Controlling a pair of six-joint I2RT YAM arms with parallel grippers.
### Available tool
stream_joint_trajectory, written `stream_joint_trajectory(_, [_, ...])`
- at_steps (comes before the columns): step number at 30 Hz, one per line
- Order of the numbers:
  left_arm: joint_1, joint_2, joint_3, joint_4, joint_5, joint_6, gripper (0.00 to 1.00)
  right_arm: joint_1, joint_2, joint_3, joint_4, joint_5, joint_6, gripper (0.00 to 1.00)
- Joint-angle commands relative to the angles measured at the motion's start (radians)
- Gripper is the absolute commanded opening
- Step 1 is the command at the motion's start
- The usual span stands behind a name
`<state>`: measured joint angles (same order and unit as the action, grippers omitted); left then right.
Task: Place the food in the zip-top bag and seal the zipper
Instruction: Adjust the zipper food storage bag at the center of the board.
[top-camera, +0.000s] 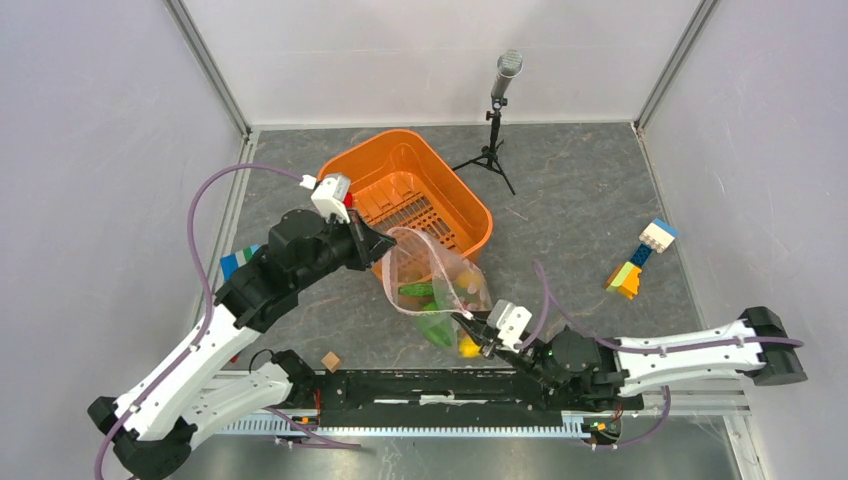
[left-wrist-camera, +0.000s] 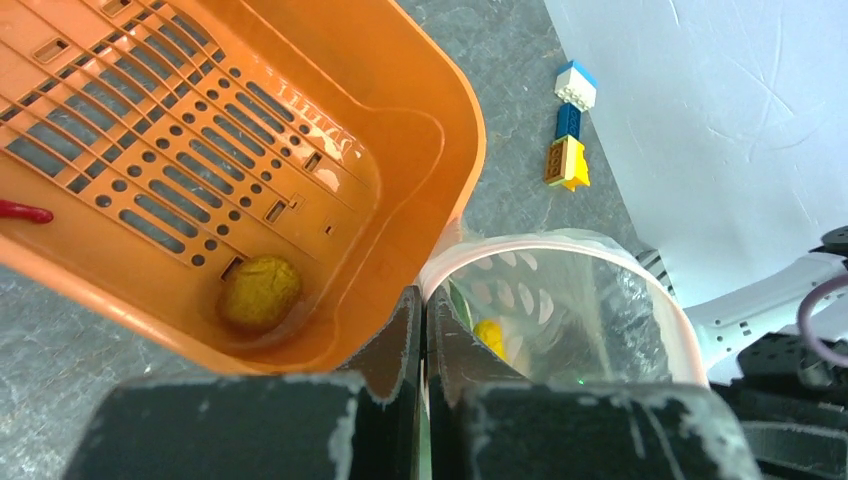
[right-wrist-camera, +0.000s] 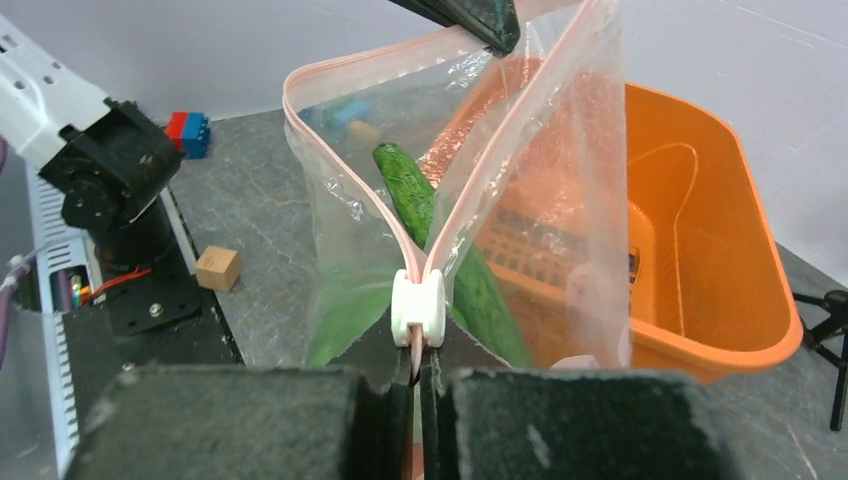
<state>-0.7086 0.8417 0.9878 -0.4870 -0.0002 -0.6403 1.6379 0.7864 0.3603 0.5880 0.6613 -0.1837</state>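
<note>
The zip-top bag (top-camera: 440, 285) hangs stretched between my two grippers, its mouth spread open in a loop. My left gripper (top-camera: 385, 243) is shut on the far end of the mouth edge (left-wrist-camera: 427, 310), beside the orange basket. My right gripper (right-wrist-camera: 416, 375) is shut on the zipper (right-wrist-camera: 345, 185) at the near end, just behind a white slider (right-wrist-camera: 418, 305). Inside the bag are a long green cucumber (right-wrist-camera: 410, 185), a green pepper (top-camera: 435, 328) and a yellow piece (left-wrist-camera: 489, 335). A round yellow-brown piece (left-wrist-camera: 260, 292) lies in the basket.
The orange basket (top-camera: 470, 205) stands right behind the bag, its rim close to my left fingers. A wooden cube (top-camera: 331, 361) lies near the arm bases. Building blocks (top-camera: 640, 258) lie at the right and more (top-camera: 232, 263) at the left. A microphone tripod (top-camera: 497, 110) stands at the back.
</note>
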Motion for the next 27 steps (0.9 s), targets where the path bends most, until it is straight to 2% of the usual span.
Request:
stream_joint_trajectory(1, [0.004,-0.057,0.029,-0.071,-0.043,-0.024,0.02,-0.039,-0.118,0.115,-0.419,-0.174,0.055,0.00])
stream_joint_trajectory(8, [0.004,-0.082,0.086,-0.244,-0.042,-0.055,0.03,-0.060,-0.132,0.247,-0.731,-0.350,0.044,0.00])
stream_joint_trajectory(13, [0.004,-0.181,0.002,-0.354,-0.026,-0.145,0.03,-0.089,-0.109,0.331,-0.841,-0.450,0.023,0.00])
stream_joint_trajectory(15, [0.004,-0.222,-0.046,-0.360,-0.015,-0.152,0.31,-0.115,-0.098,0.356,-0.865,-0.480,0.009,0.00])
stream_joint_trajectory(17, [0.004,-0.240,-0.050,-0.361,-0.015,-0.125,0.52,-0.140,-0.078,0.380,-0.877,-0.493,0.003,0.00])
stream_joint_trajectory(18, [0.004,-0.236,-0.029,-0.366,-0.010,-0.084,0.72,-0.153,-0.064,0.391,-0.878,-0.494,0.002,0.00])
stream_joint_trajectory(19, [0.004,-0.224,0.002,-0.381,-0.013,-0.046,0.85,-0.163,-0.049,0.402,-0.880,-0.498,0.000,0.00])
stream_joint_trajectory(20, [0.004,-0.209,0.049,-0.399,-0.025,0.007,0.94,-0.177,-0.034,0.411,-0.884,-0.505,-0.004,0.00])
stream_joint_trajectory(21, [0.004,-0.193,0.095,-0.413,-0.035,0.069,1.00,-0.190,-0.017,0.422,-0.896,-0.517,-0.010,0.00])
stream_joint_trajectory(23, [0.004,-0.164,0.182,-0.411,-0.009,0.197,1.00,-0.215,0.013,0.442,-0.917,-0.548,-0.029,0.00])
stream_joint_trajectory(27, [0.004,-0.109,0.290,-0.304,0.240,0.399,1.00,-0.280,0.042,0.479,-0.920,-0.649,-0.070,0.00])
